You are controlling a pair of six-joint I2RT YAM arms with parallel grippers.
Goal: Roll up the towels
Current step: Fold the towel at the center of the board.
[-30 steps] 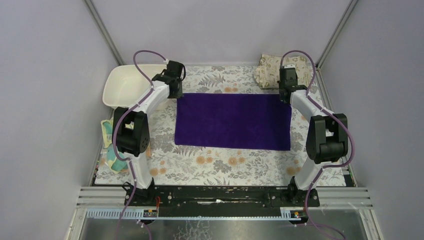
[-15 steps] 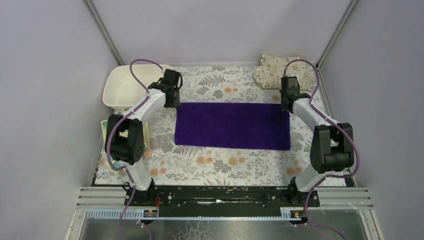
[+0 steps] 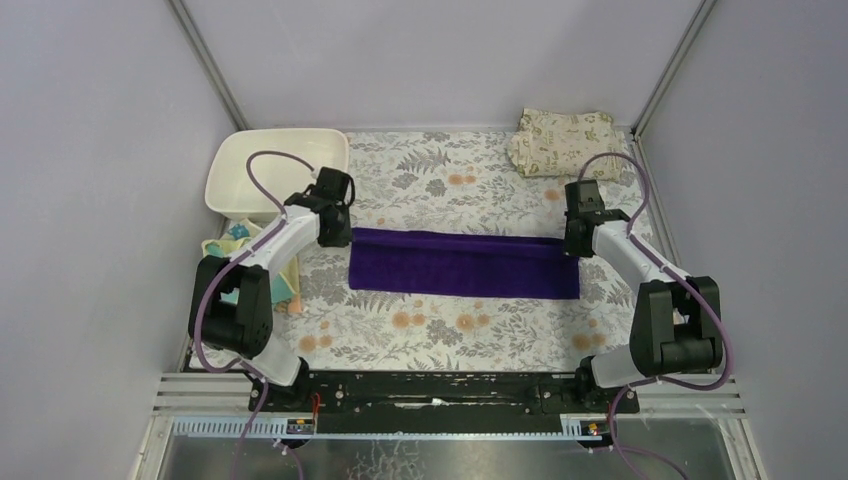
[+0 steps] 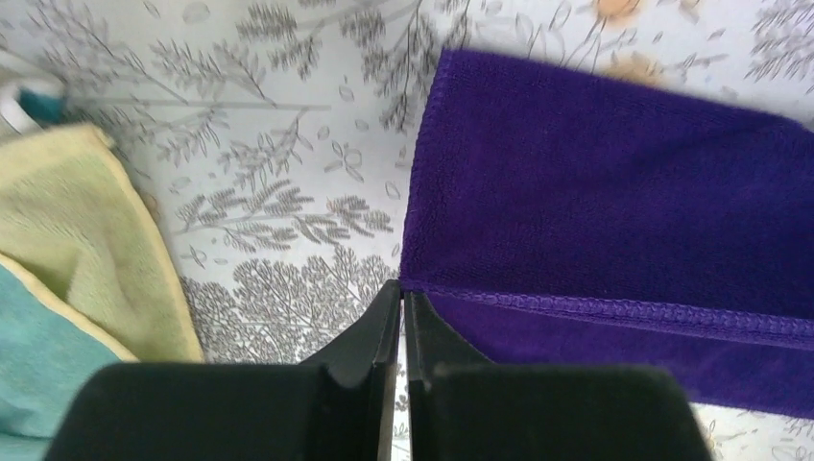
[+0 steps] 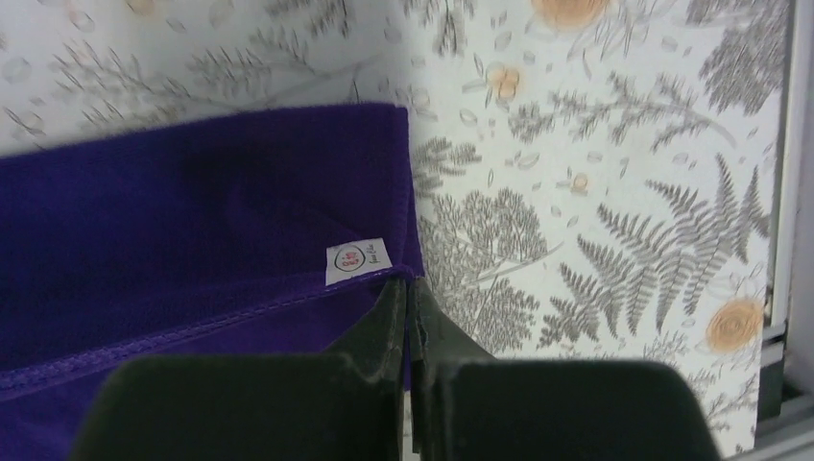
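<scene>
The purple towel (image 3: 465, 263) lies doubled over on itself as a long strip, stretched between the two claws; the left claw (image 4: 401, 288) is pinched shut on its left corner hem; the right claw (image 5: 405, 283) is clamped on the right corner, just beside the white label (image 5: 357, 261); outboard of the left claw lie the yellow towel (image 4: 77, 230) and the teal towel (image 4: 34, 360); beyond it stands a white tub (image 3: 230, 170).

Pale lilac walls (image 3: 450, 60), floral tablecloth (image 3: 440, 335)

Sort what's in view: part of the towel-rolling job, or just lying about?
Job:
purple towel, pinched by left gripper and right gripper
yellow towel
teal towel

Lying about:
white bin
beige leaf-print cloth
floral table cover
</scene>
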